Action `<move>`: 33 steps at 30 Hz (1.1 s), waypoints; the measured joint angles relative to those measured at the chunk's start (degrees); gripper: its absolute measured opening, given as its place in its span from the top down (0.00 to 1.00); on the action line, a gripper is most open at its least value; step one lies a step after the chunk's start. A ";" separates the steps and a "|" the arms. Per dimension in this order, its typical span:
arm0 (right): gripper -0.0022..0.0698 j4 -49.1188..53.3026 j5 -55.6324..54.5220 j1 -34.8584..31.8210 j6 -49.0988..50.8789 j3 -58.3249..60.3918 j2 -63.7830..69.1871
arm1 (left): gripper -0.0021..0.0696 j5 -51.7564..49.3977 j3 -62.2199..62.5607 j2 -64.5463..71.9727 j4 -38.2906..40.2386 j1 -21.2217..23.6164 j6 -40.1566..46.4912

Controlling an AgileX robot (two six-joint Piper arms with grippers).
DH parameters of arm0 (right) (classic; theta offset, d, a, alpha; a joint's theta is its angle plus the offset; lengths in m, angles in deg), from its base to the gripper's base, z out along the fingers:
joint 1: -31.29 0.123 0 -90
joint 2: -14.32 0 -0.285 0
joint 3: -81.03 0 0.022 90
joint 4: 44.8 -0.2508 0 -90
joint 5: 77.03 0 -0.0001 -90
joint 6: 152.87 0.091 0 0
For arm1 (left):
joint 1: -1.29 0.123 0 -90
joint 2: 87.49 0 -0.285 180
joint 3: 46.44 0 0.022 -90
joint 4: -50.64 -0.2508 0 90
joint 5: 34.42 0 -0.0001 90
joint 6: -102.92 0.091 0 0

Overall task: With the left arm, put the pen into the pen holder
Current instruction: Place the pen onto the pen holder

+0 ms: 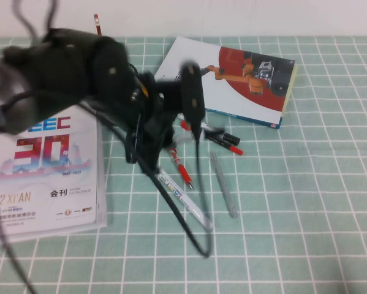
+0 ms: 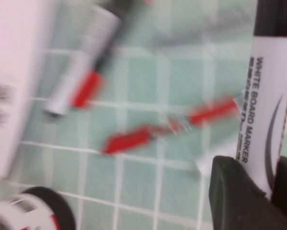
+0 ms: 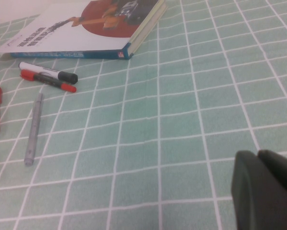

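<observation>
Pen (image 2: 265,110), white barrel lettered "WHITE BOARD MARKER", is clamped between my left fingers (image 2: 234,191), raised above the tabletop (image 1: 306,184). From the high camera it hangs near level, black cap to the right, over the scattered red pens (image 1: 182,166). My left gripper (image 1: 192,131) hovers beside the book (image 1: 232,79). Right gripper (image 3: 265,189) sits low over bare tabletop, fingers pressed together, grasping nothing.

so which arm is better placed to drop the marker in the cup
Left. The left hand already grips the pen above the scattered pens. The right hand, shut, sits over bare cloth.
</observation>
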 joint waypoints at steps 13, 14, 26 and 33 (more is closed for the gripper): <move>1.00 0.00 0.00 0.00 0.00 0.00 0.00 | 0.82 56.28 -26.75 -14.26 27.30 0.38 -16.90; 1.00 0.00 0.00 0.00 0.00 0.00 0.00 | 0.82 59.62 -27.46 -14.26 28.23 0.61 -17.83; 1.00 0.00 0.00 0.00 0.00 0.00 0.00 | 0.82 80.28 -24.58 -4.35 22.75 6.21 -33.35; 1.00 0.00 0.00 0.00 0.00 0.00 0.00 | 0.82 76.52 -12.14 4.94 21.47 10.15 -43.02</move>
